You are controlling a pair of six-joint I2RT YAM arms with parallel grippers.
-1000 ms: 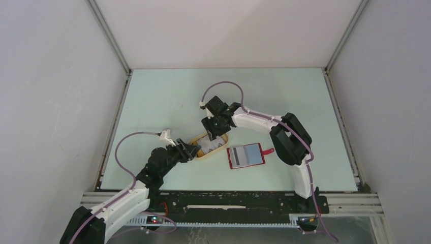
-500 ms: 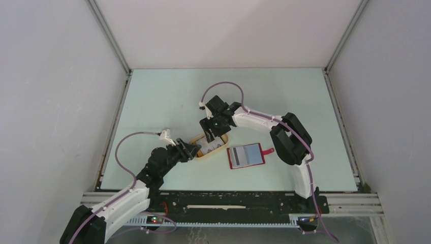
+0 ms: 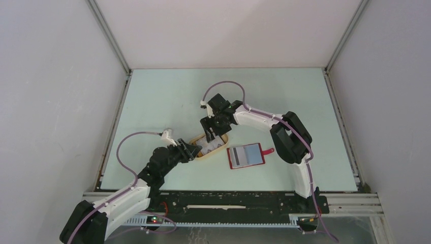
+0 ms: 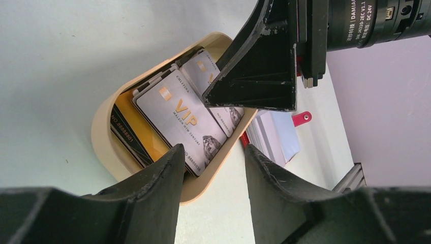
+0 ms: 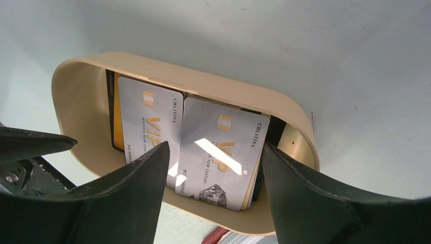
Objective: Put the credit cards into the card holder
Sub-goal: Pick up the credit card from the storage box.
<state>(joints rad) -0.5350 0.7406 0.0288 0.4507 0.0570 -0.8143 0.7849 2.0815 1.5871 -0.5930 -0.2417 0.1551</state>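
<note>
Main worry for me is the stack. The cards (image 4: 178,114) are piled loose and overlapping in the tray (image 5: 213,84), and they're thin, flat and glossy. If the right gripper (image 5: 214,147) comes down as it is, I'd guess it either skates off the top one or scoops up two at once. Its jaws are wide apart with nothing in them, hovering over the right-hand silver card (image 5: 223,152), one finger on each side of it in the wrist view.

Second risk is the tray itself. It looks light, so any push on a card could slide or tip it on the worktop (image 3: 167,96). The left gripper (image 4: 213,150) sits at the tray's left end with its jaws partly apart and the rim running through the gap. I can't tell whether it's actually pinching the wall or just straddling it. If it isn't, nothing is bracing the tray.

Contents:
- Tray: two silver VIP cards on top, side by side and overlapping. An orange-gold card (image 4: 137,127) and a dark one (image 4: 119,133) sit underneath, pushed to the edge.
- Holder (image 3: 246,155): lies open on the worktop just right of the tray, grey-blue inside up, red tab (image 4: 303,118) sticking out the far side. There's a dark strip along its left edge, and I can't tell if that's a card.
</note>
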